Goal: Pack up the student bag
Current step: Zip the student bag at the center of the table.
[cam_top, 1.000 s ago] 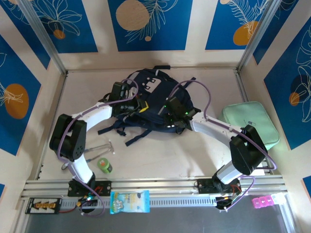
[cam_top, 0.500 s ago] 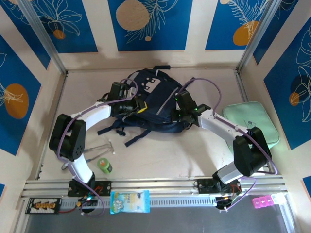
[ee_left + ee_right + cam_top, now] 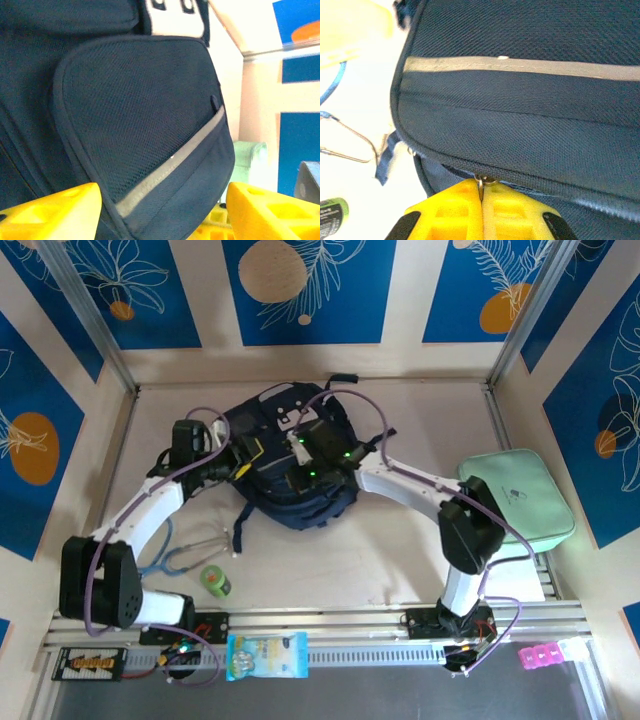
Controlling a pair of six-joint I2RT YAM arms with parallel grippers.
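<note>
Beige table (image 3: 400,540), zip-opening step I'd say: right gripper (image 3: 481,190) pinching student bag (image 3: 290,455) zip pull (image 3: 481,181), left gripper (image 3: 162,196) jaws apart at pocket (image 3: 135,115); next, drag zip along.

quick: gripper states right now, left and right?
Left gripper: open, fingers apart at the bag pocket, nothing gripped.
Right gripper: closed on the zip pull of the bag.
</note>
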